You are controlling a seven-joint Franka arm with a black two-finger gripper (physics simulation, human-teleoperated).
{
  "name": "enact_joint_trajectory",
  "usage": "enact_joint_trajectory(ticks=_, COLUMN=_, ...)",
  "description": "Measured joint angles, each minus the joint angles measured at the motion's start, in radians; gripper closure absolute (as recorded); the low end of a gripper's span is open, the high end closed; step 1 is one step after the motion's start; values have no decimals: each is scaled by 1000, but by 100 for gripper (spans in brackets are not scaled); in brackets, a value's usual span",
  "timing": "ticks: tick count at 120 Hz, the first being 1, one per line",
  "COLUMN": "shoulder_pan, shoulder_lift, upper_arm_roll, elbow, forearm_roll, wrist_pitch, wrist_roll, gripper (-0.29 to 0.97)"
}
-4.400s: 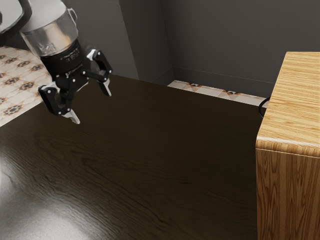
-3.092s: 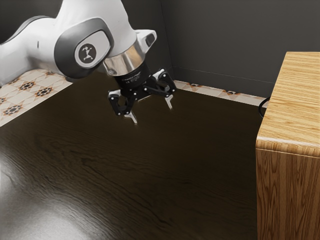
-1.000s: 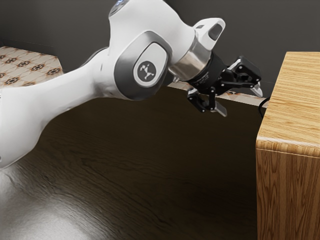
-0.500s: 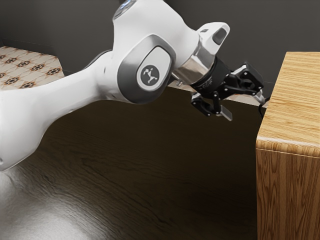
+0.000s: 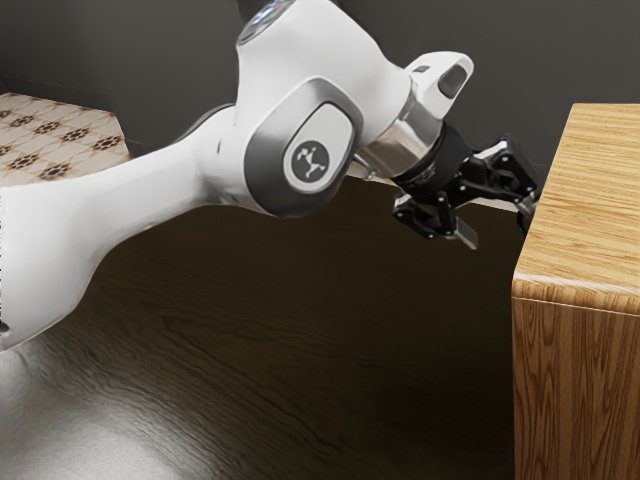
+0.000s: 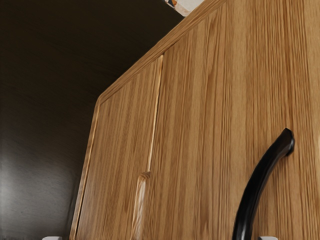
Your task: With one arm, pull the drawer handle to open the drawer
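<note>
A light wooden cabinet (image 5: 580, 250) stands at the exterior view's right edge of the dark table. Its black curved drawer handle (image 6: 260, 185) is fixed to the wood-grain drawer front (image 6: 200, 125); in the exterior view a bit of the handle (image 5: 522, 222) peeks out about midway along the cabinet's left edge. My black gripper (image 5: 495, 215) is open and points at that face. One finger is just at the cabinet's edge near the handle, the other out over the table. In the wrist view the handle lies close ahead of my hand and off to one side.
The dark wooden table (image 5: 280, 350) stretches wide below and to the exterior view's left of my arm. A dark wall (image 5: 560, 50) stands behind the cabinet. Patterned floor tiles (image 5: 50, 140) lie beyond the table's far left edge.
My arm has swung from the exterior view's left across the table to the cabinet. Over the last second the hand crept further right and slightly down toward the handle, fingers still apart.
</note>
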Motion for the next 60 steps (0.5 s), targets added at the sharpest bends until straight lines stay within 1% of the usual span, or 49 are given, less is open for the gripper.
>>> enact_joint_trajectory(ticks=35, shoulder_pan=3, shoulder_lift=-1, upper_arm_roll=0, elbow=-32, forearm_roll=-3, wrist_pitch=18, wrist_roll=-4, gripper=21)
enact_joint_trajectory(ticks=60, shoulder_pan=21, shoulder_lift=-32, upper_arm_roll=2, elbow=-83, forearm_roll=-4, wrist_pitch=24, wrist_roll=-11, gripper=22)
